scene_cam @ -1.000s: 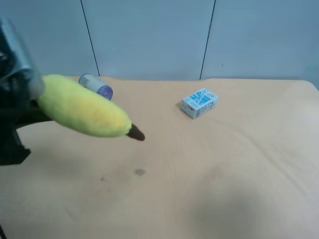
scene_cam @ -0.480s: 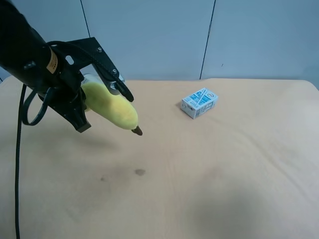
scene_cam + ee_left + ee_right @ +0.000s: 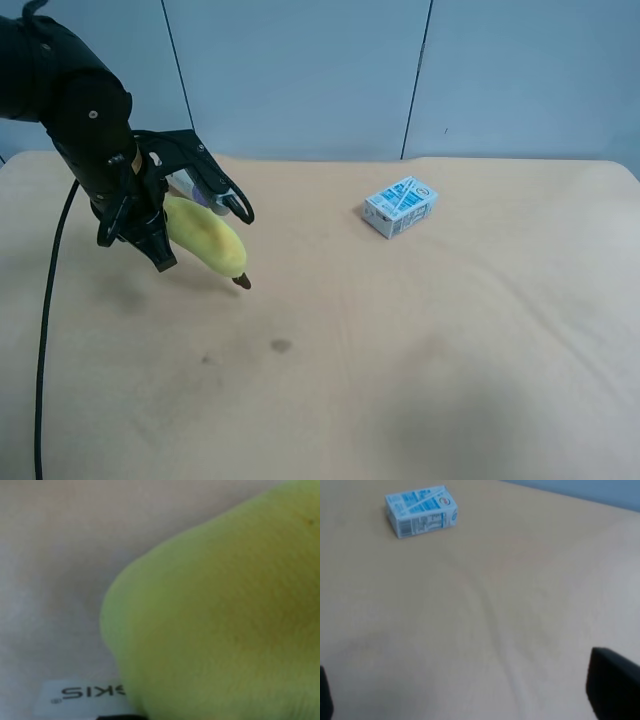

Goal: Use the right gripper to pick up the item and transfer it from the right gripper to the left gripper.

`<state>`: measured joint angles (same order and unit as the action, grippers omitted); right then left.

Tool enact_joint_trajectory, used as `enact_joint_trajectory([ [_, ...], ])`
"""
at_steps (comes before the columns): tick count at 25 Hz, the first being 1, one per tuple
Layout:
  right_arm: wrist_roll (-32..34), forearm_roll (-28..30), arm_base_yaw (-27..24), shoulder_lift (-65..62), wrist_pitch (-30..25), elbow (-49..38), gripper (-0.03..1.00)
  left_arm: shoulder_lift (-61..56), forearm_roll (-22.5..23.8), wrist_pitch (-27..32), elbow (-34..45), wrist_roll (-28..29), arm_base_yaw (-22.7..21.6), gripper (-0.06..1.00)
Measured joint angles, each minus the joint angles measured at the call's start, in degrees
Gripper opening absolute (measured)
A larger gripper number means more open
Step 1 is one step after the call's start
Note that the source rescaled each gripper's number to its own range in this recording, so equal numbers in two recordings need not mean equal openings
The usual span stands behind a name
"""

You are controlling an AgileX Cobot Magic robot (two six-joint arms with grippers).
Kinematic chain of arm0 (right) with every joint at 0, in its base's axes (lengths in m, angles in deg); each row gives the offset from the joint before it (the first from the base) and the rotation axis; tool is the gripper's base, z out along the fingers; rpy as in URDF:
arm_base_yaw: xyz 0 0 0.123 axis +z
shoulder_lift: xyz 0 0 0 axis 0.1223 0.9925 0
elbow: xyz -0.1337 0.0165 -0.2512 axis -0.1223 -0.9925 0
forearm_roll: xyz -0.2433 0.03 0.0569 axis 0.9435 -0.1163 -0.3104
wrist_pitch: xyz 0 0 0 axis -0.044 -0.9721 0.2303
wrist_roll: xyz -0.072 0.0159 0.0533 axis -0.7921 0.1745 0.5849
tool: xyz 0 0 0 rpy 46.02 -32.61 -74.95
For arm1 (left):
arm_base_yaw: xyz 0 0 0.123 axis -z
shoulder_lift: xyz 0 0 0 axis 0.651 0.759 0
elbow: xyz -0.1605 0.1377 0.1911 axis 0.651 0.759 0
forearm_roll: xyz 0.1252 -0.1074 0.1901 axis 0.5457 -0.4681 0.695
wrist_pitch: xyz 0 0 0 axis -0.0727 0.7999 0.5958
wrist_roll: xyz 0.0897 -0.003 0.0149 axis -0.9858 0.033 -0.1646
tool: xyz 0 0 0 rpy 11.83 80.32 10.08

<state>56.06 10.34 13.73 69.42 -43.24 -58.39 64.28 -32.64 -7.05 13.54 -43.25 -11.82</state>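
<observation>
The item, a yellow plush banana (image 3: 222,250), hangs slanted in my left gripper (image 3: 195,222), which is shut on its thick upper part at the exterior high view's left. Its dark stem tip (image 3: 241,283) points down, at or just above the table. The left wrist view is filled by the yellow plush (image 3: 220,610), with its white tag (image 3: 80,696) at the picture's edge. My right gripper (image 3: 470,695) stands open above bare table, only its two black fingertips (image 3: 615,685) showing, far apart. That arm is out of the exterior high view.
A blue-and-white carton (image 3: 400,206) lies at the table's back middle, also seen in the right wrist view (image 3: 421,511). A purple-lidded can (image 3: 190,184) lies partly hidden behind the left gripper. A black cable (image 3: 45,330) hangs from that arm.
The left arm has swung away from the camera and down toward the table, carrying the banana; its stem tip now sits lower and further left.
</observation>
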Motion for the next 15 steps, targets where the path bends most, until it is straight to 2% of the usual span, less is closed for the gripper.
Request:
enact_joint_trajectory([
  [2,0.0,0.0,0.0,0.0,0.0,0.0,1.00,0.8,0.0,-0.2,0.0,-0.2,0.0,0.11],
  [3,0.0,0.0,0.0,0.0,0.0,0.0,1.00,0.9,0.0,-0.2,0.0,-0.2,0.0,0.21],
  [7,0.0,0.0,0.0,0.0,0.0,0.0,1.00,1.0,0.0,-0.6,-0.1,1.1,0.0,0.80],
  [8,0.0,0.0,0.0,0.0,0.0,0.0,1.00,1.0,0.0,-0.7,-0.2,1.9,0.0,0.89],
  [11,0.0,0.0,0.0,0.0,0.0,0.0,1.00,1.0,0.0,-0.7,-0.2,2.9,0.0,0.98],
  [15,0.0,0.0,0.0,0.0,0.0,0.0,1.00,0.2,0.0,0.1,-0.2,3.2,0.0,0.99],
])
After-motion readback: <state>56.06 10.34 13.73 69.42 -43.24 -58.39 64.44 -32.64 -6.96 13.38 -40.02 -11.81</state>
